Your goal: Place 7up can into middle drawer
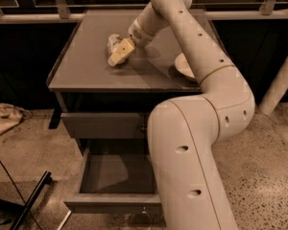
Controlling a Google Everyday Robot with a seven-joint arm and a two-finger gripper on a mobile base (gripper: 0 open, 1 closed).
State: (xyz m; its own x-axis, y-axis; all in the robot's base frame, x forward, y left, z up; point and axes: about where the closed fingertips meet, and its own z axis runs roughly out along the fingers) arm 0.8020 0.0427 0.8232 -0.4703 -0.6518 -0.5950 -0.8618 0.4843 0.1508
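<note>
The 7up can (114,41) lies on its side on the grey cabinet top (86,66), left of centre. My gripper (119,54) reaches down from the arm and rests against the can's near right side, partly covering it. The middle drawer (110,202) is pulled open below. Its inside shows bare, and its right part is hidden behind my arm.
A cream round bowl (181,65) sits on the cabinet top at the right, half hidden by my arm. The upper drawer (101,124) is shut. A cloth bundle (5,116) and a black stand leg (31,198) lie on the floor at the left.
</note>
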